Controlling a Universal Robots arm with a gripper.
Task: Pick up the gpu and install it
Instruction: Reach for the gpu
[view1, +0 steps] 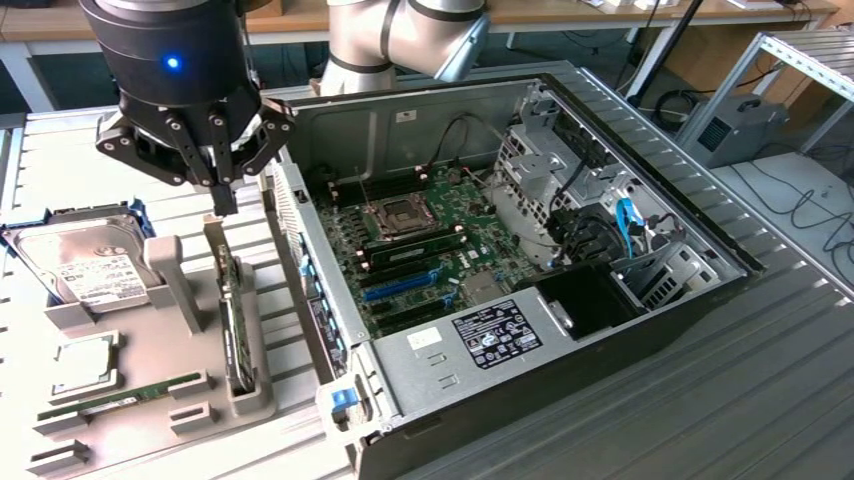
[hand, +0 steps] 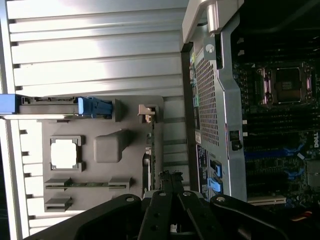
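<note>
Grey plastic holder (view1: 167, 265): lies on the ridged metal tabletop (view1: 60, 160).
Dark flat gpu card (view1: 236, 330): standing on edge in the holder's slot.
My jaws: clenched, empty, poised just above the holder's card.

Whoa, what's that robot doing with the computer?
A robot arm is getting ready to put a gpu into the open computer. Its gripper, fingers shut, hangs just above the gpu, which stands on edge in a gray holder beside the case. The gpu is not picked up yet.
</note>
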